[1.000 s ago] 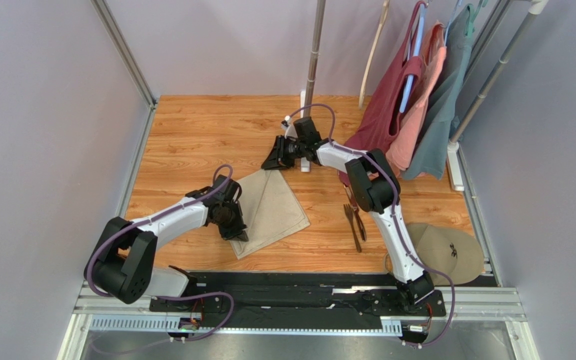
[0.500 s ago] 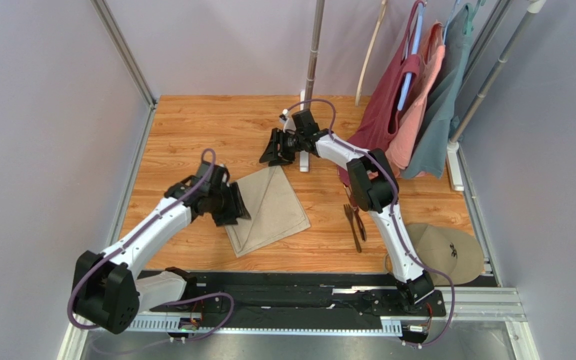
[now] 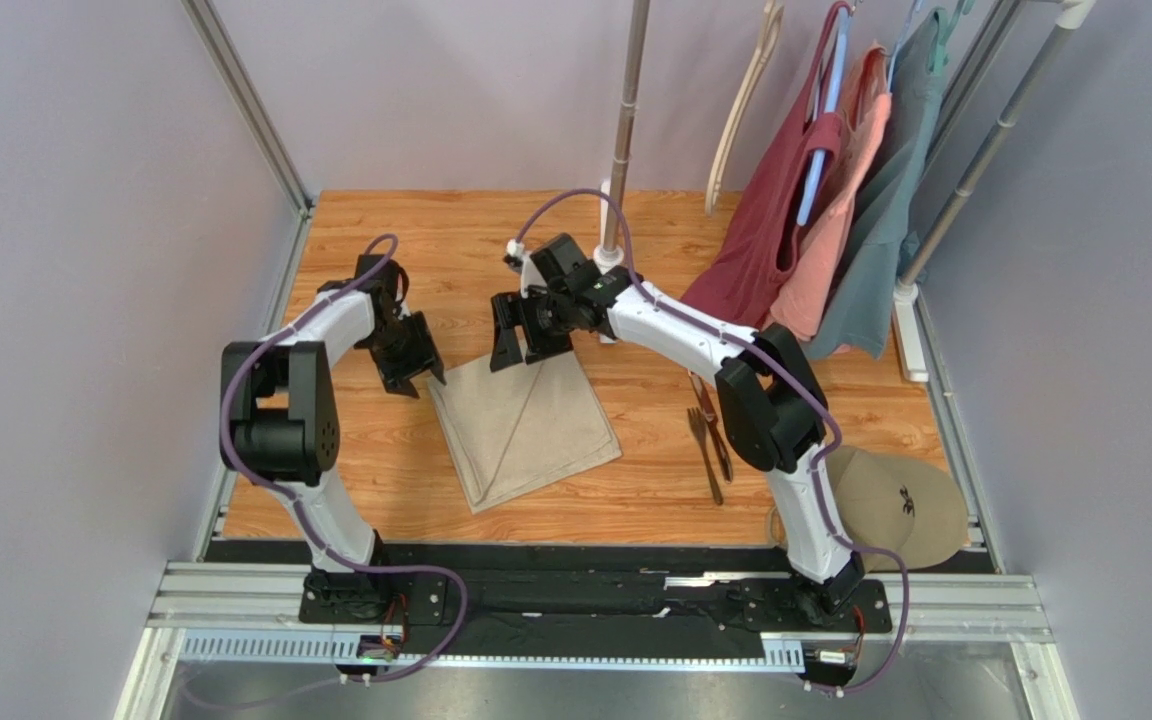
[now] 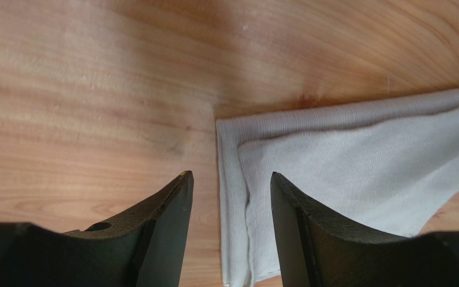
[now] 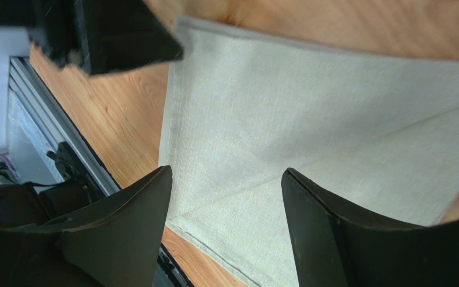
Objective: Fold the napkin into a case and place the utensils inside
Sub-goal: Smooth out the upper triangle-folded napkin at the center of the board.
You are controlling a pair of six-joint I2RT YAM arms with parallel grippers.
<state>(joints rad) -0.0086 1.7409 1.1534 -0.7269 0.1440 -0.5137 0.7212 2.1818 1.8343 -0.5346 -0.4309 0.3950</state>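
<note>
**Status.** The napkin (image 3: 530,428) lies flat at the centre of the table (image 3: 387,255), partly folded. A flap is laid over it, with a diagonal edge running corner to corner. It is not yet the narrow case. The utensils (image 3: 710,435) lie on the bare wood to the right of the napkin, well apart from it, and none is inside. Remaining work, by judgement: further folds to form the pouch, then loading the utensils.

**Grippers.** The left gripper (image 3: 414,360) hovers at the napkin's far-left corner. Its fingers (image 4: 166,233) are apart, with the corner just ahead of the gap (nothing is clamped). The right gripper (image 3: 515,333) hangs over the far edge, its fingers (image 5: 333,239) likewise apart and empty.

**Change from one second ago.** The left gripper was at the napkin's near-left edge and now stands at the far-left corner. The right gripper, then beyond the far corner, has moved in over the cloth. The napkin and utensils keep their places.
</note>
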